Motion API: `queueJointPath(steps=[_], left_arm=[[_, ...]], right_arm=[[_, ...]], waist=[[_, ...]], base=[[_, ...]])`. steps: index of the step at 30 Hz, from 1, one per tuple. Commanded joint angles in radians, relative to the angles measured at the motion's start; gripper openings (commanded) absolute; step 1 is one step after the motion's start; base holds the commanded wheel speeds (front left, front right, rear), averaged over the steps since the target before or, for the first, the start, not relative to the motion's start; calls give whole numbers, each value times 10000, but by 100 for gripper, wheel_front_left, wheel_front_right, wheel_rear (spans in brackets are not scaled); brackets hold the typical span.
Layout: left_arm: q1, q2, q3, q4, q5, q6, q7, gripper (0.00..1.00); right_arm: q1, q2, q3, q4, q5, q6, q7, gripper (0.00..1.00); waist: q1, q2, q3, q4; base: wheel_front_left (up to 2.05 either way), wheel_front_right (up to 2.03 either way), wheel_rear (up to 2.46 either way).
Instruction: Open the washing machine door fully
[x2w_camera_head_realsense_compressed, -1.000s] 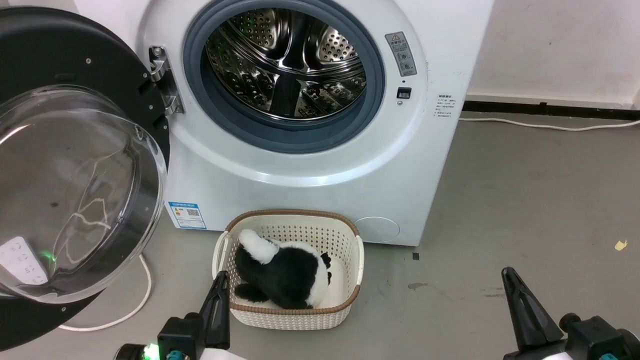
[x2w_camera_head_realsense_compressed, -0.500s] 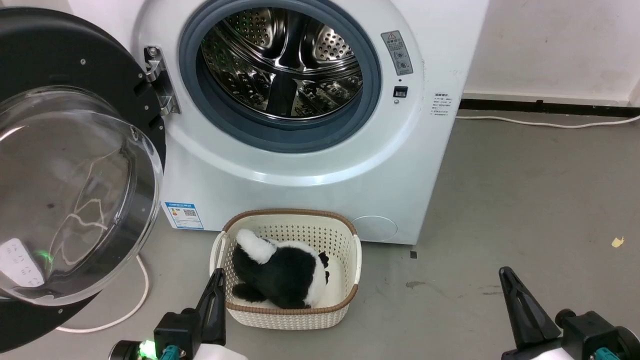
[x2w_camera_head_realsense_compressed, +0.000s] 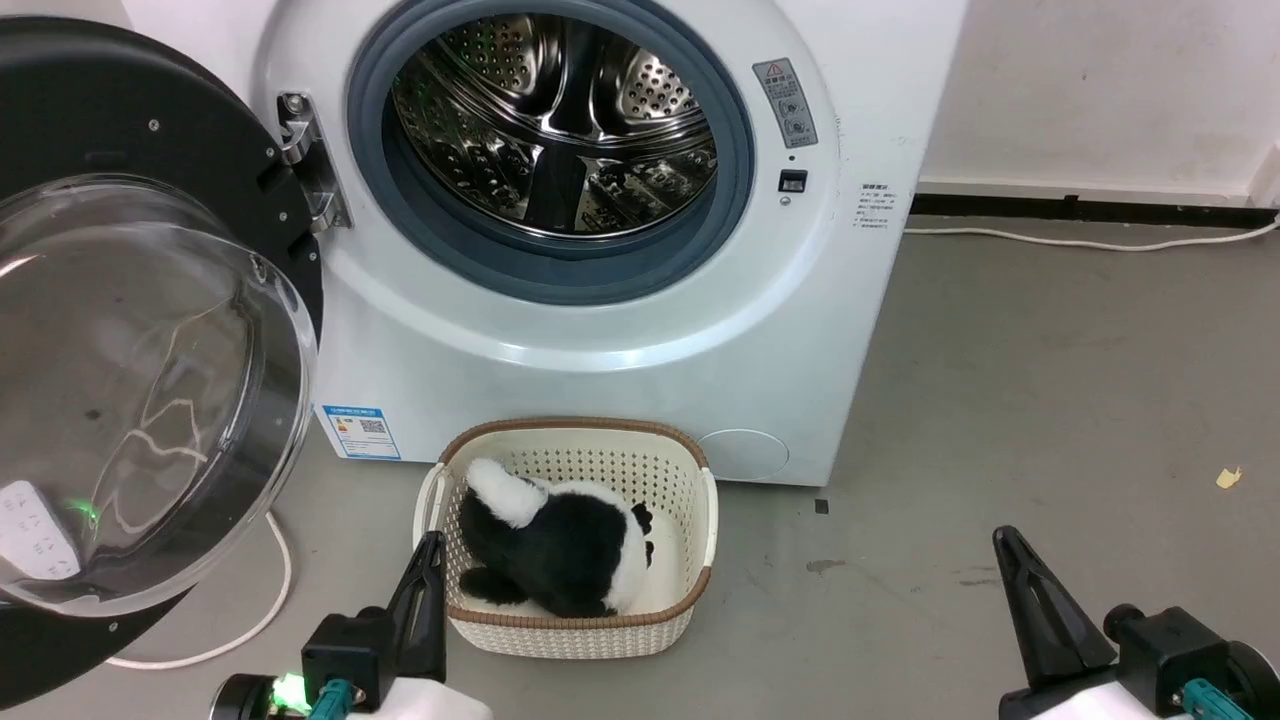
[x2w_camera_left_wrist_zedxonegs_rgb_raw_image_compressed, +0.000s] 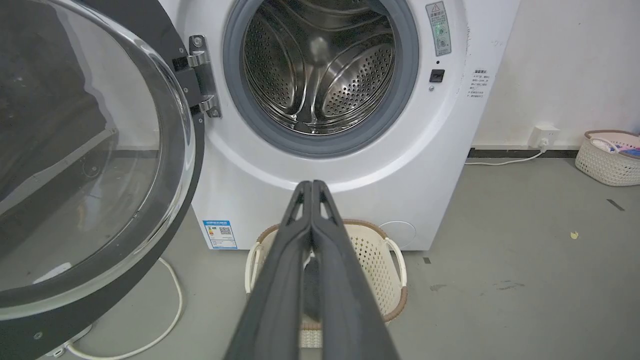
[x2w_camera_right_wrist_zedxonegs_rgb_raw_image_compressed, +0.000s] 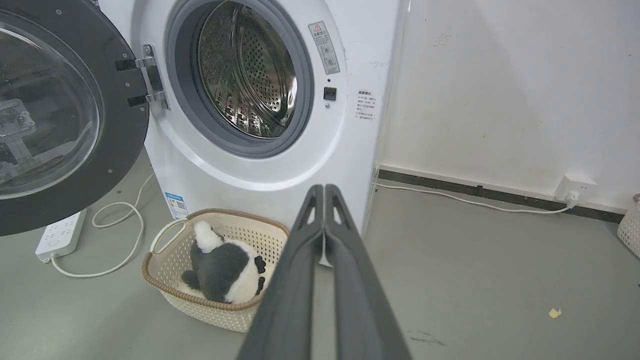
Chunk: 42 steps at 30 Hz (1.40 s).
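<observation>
The white washing machine (x2w_camera_head_realsense_compressed: 600, 340) (x2w_camera_left_wrist_zedxonegs_rgb_raw_image_compressed: 250, 170) (x2w_camera_right_wrist_zedxonegs_rgb_raw_image_compressed: 345, 150) stands ahead with its steel drum (x2w_camera_head_realsense_compressed: 560, 120) exposed. Its glossy black door (x2w_camera_head_realsense_compressed: 130, 110) (x2w_camera_left_wrist_zedxonegs_rgb_raw_image_compressed: 95, 150) (x2w_camera_right_wrist_zedxonegs_rgb_raw_image_compressed: 60, 115) is swung wide to the left on a metal hinge (x2w_camera_head_realsense_compressed: 305, 160), glass bowl bulging toward me. My left gripper (x2w_camera_head_realsense_compressed: 430, 545) (x2w_camera_left_wrist_zedxonegs_rgb_raw_image_compressed: 312, 184) is shut, low in front of the basket, touching nothing. My right gripper (x2w_camera_head_realsense_compressed: 1005, 540) (x2w_camera_right_wrist_zedxonegs_rgb_raw_image_compressed: 324, 187) is shut too, over bare floor at the lower right, well away from the door.
A cream woven basket (x2w_camera_head_realsense_compressed: 690, 480) (x2w_camera_right_wrist_zedxonegs_rgb_raw_image_compressed: 155, 280) holding a black-and-white plush toy (x2w_camera_head_realsense_compressed: 560, 550) sits on the floor before the washer. A white cable (x2w_camera_head_realsense_compressed: 240, 620) and power strip (x2w_camera_right_wrist_zedxonegs_rgb_raw_image_compressed: 60, 232) lie under the door. Another basket (x2w_camera_left_wrist_zedxonegs_rgb_raw_image_compressed: 607, 157) stands far right by the wall.
The whole head picture has shifted slightly left, so the camera moved. The door, the basket and both grippers hold the same places relative to each other.
</observation>
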Motion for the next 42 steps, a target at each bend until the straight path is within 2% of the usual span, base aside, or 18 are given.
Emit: queueJointPath(steps=[1,42], left_arm=[[-150,-45,111,-49,114,-50,44,0],[-276,-544,1224,-291,918,-839,899,0]], right_arm=[[-179,22,21,17,-50,-4,42,0],[-590,40,96,97,-172,-7,901,0]], waist=[[-1,0,2,-6],[-1,0,80,-254]], base=[[0,0,0],[0,0,0]])
